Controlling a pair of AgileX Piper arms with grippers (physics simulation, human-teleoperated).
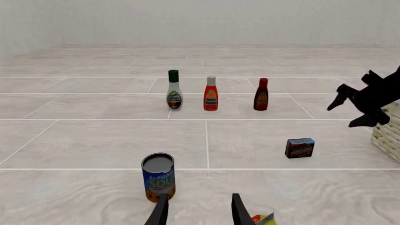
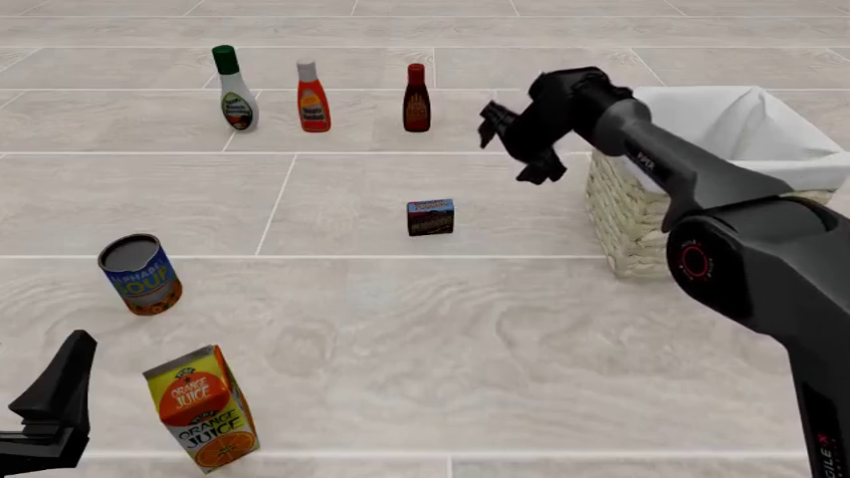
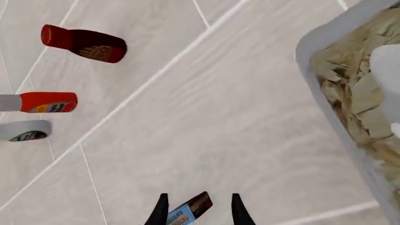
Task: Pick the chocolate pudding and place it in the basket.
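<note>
The chocolate pudding [image 2: 431, 217], a small dark brown box with a blue edge, lies on the table near the middle, also in the left wrist view [image 1: 300, 147]. My right gripper [image 2: 516, 145] hangs open above and beyond it, with a gap between them, left of the basket [image 2: 624, 214]. In the right wrist view the pudding [image 3: 190, 209] shows past the open fingertips [image 3: 160, 211], and the basket [image 3: 350, 117] is off to one side. My left gripper [image 1: 198, 208] is open and holds nothing. It sits low at the near left [image 2: 54, 398].
Three bottles stand in a far row: a white one with a green cap [image 2: 235, 90], an orange one [image 2: 313, 100] and a dark brown one with a red cap [image 2: 417, 100]. A blue-labelled can [image 2: 139, 274] and an orange juice carton [image 2: 199, 408] stand near my left gripper.
</note>
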